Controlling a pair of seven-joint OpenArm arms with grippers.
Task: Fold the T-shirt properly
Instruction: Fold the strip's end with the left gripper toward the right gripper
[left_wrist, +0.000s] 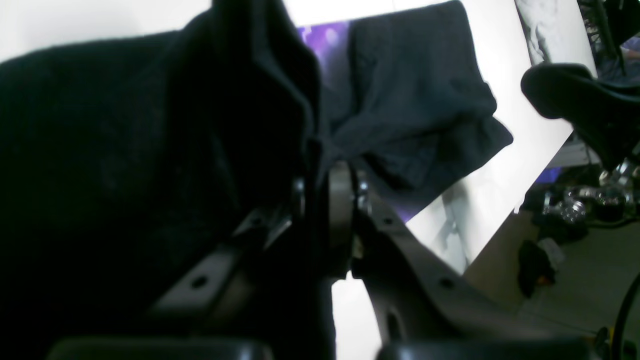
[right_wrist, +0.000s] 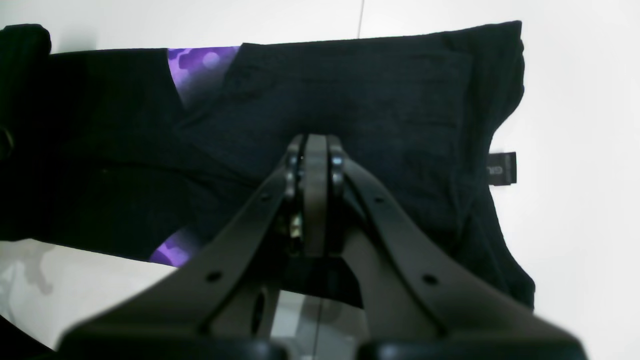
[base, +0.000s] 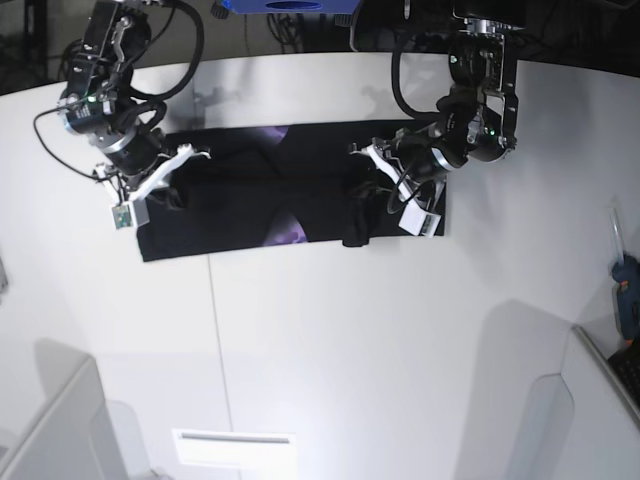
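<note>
The black T-shirt lies in a long band across the far part of the white table, with purple print showing in gaps between its folds. My left gripper is shut on a raised fold of the T-shirt, which drapes up over its left finger. In the base view my left gripper is at the band's right part. My right gripper is shut, its tips over the flat T-shirt with nothing seen between them. The neck tag sticks out at the cloth's left edge.
The white table has a thin seam running front to back and a slot near its front edge. A blue tool sits off the table at the far right. Floor clutter lies beyond the table edge.
</note>
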